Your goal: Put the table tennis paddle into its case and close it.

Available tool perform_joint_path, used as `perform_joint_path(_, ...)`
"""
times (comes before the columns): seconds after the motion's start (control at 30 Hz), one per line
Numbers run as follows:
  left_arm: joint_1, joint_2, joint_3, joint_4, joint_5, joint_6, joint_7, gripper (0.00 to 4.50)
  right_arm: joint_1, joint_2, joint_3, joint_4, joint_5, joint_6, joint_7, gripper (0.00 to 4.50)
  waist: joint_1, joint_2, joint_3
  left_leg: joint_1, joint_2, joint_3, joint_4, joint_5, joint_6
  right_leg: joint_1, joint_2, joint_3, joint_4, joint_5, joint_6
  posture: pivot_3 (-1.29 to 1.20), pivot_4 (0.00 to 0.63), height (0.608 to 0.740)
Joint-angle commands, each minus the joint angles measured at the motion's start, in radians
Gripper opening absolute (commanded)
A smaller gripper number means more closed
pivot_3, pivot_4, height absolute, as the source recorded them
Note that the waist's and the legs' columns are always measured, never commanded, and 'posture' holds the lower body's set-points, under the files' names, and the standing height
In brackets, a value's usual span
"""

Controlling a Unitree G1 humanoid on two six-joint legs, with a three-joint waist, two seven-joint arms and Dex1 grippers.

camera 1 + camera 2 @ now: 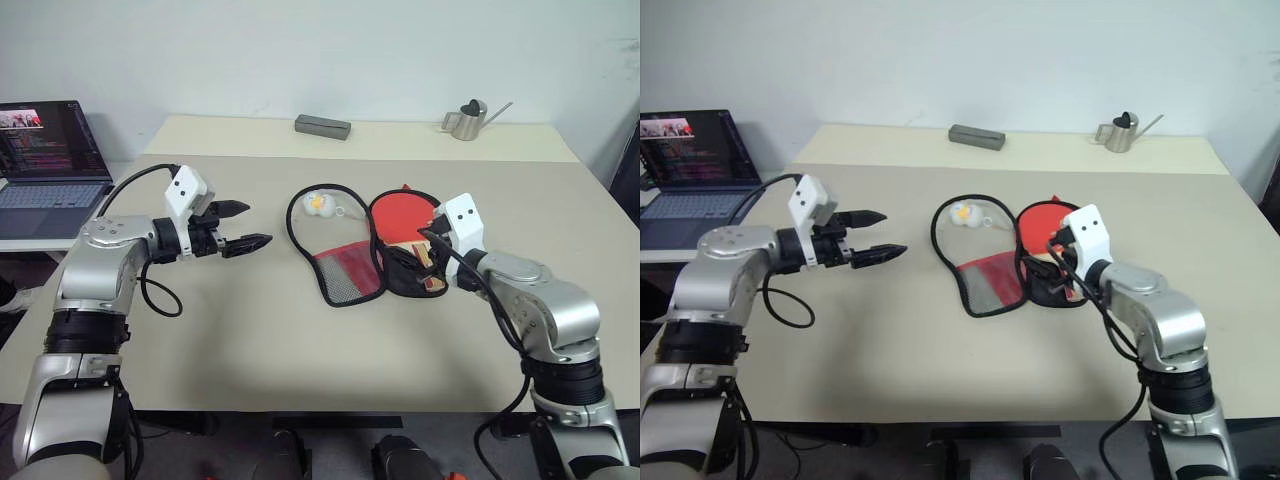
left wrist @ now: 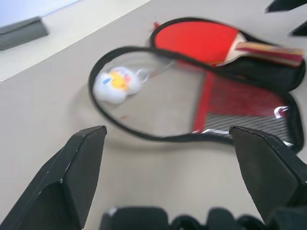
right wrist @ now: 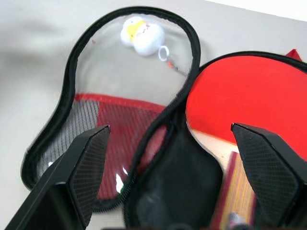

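Broad beige table (image 1: 250, 340), carrying everything else. Placed here relative to the case (image 1: 340, 250): lying unzipped and spread flat near the table's middle, clear-and-mesh flap with red panel on the left half, black half on the right.

Left of the case and well apart from it, left gripper (image 1: 240, 226) held above the tabletop, pointing toward the case, two black fingers spread wide, nothing between them. Just right of the case, right gripper (image 3: 172, 191) hovering over the black half's narrow end, fingers likewise set well apart, clamped on nothing; table tennis paddle (image 3: 249, 96) visible between them from the wrist but not pinched.

Paddle resting in the case's right-hand black half, red blade up toward the far end, striped wooden handle toward the near end under the right gripper. Flap not folded over, zip undone.

Far behind the case, near the back edge: grey rectangular block (image 1: 322, 125) to the left, small metal watering can (image 1: 467, 120) to the right. Far left of the case, off the table, open laptop (image 1: 45, 165) with lit screen.

Inside the case's clear flap, at its far rounded end, small white-yellow charm (image 1: 319, 203) on a thin cord.
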Motion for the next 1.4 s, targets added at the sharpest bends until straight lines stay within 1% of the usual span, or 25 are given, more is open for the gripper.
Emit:
perform_joint_path(0.03, -0.054, 0.01, 0.01, 0.082, 0.046, -0.05, 0.029, 4.5, -0.046, -0.069, -0.039, 0.007, 0.052, -0.053, 0.102, 4.42, 0.0, 0.0, 0.0, 0.0, 0.0, 0.0, 0.0, 0.0, 0.0, 0.0, 0.0, 0.0, 0.0, 0.0, 0.0, 0.0, 0.15, 0.74)
perform_joint_path(0.17, -0.084, -0.003, 0.005, 0.157, 0.066, -0.059, 0.025, 4.5, -0.075, -0.117, -0.06, 0.031, 0.082, -0.079, 0.155, 4.42, -0.001, 0.0, 0.0, 0.0, 0.0, 0.001, 0.0, 0.0, 0.0, 0.0, 0.0, 0.0, 0.0, 0.0, 0.0, 0.0, 0.15, 0.74)
perform_joint_path(0.27, -0.111, -0.025, 0.003, 0.217, 0.077, -0.058, 0.029, 3.89, -0.085, -0.142, -0.075, 0.028, 0.121, -0.085, 0.2, 4.5, 0.0, 0.0, 0.0, 0.0, 0.0, 0.001, 0.0, 0.0, 0.0, 0.0, 0.0, 0.0, 0.0, 0.0, 0.0, 0.0, 0.15, 0.74)
perform_joint_path(0.43, -0.169, -0.086, -0.039, 0.361, 0.171, -0.104, 0.14, 2.13, -0.076, -0.179, -0.098, 0.001, 0.186, -0.099, 0.269, 4.5, 0.003, 0.0, 0.0, 0.0, 0.0, 0.001, 0.001, 0.0, 0.0, 0.0, 0.0, 0.0, 0.0, 0.0, 0.0, 0.0, 0.15, 0.74)
perform_joint_path(0.6, -0.25, -0.178, -0.058, 0.55, 0.247, -0.164, 0.281, 0.25, -0.067, -0.211, -0.107, 0.02, 0.183, -0.159, 0.3, 4.5, 0.008, 0.0, 0.0, 0.0, 0.0, 0.001, 0.001, 0.0, 0.0, 0.0, 0.0, -0.001, 0.0, 0.0, 0.0, 0.0, 0.15, 0.74)
perform_joint_path(0.63, -0.269, -0.196, -0.063, 0.595, 0.266, -0.18, 0.319, 0.04, -0.065, -0.219, -0.105, 0.019, 0.181, -0.169, 0.305, 4.5, 0.01, 0.0, 0.0, -0.001, 0.0, 0.001, 0.002, 0.0, 0.0, 0.0, 0.0, -0.001, 0.0, 0.0, 0.0, 0.0, 0.15, 0.74)
perform_joint_path(0.7, -0.3, -0.22, -0.064, 0.664, 0.286, -0.204, 0.37, 0.04, -0.062, -0.231, -0.102, 0.018, 0.178, -0.184, 0.309, 4.5, 0.011, 0.0, 0.0, -0.001, 0.0, 0.001, 0.002, 0.0, 0.0, 0.0, 0.0, -0.001, 0.0, 0.0, 0.0, 0.0, 0.15, 0.74)
perform_joint_path(0.77, -0.324, -0.248, -0.065, 0.718, 0.296, -0.215, 0.378, 0.04, -0.052, -0.241, -0.104, 0.011, 0.18, -0.192, 0.31, 4.5, 0.011, 0.0, 0.0, -0.001, -0.001, 0.001, 0.001, 0.0, 0.0, 0.0, 0.0, -0.001, 0.0, 0.0, 0.0, 0.0, 0.15, 0.74)
perform_joint_path(0.87, -0.349, -0.278, -0.06, 0.765, 0.298, -0.228, 0.369, 0.04, -0.039, -0.25, -0.107, -0.002, 0.187, -0.194, 0.307, 4.5, 0.012, 0.0, 0.0, -0.001, -0.001, 0.002, 0.001, 0.0, 0.0, 0.0, 0.001, -0.001, 0.0, 0.0, 0.0, 0.0, 0.15, 0.74)
perform_joint_path(1.0, -0.378, -0.314, -0.035, 0.821, 0.293, -0.256, 0.402, 0.04, -0.016, -0.255, -0.118, -0.026, 0.2, -0.185, 0.296, 4.5, 0.013, 0.0, 0.0, -0.002, 0.0, 0.002, 0.001, 0.0, 0.0, 0.0, 0.001, -0.001, 0.0, 0.0, 0.0, 0.0, 0.15, 0.74)
perform_joint_path(1.4, -0.417, -0.404, 0.03, 0.878, 0.279, -0.294, 0.388, 0.04, 0.017, -0.29, -0.128, -0.045, 0.197, -0.205, 0.291, 4.5, 0.015, -0.001, 0.0, -0.002, -0.001, 0.002, 0.002, 0.0, 0.0, 0.0, 0.001, -0.001, 0.0, 0.0, 0.0, 0.0, 0.15, 0.74)
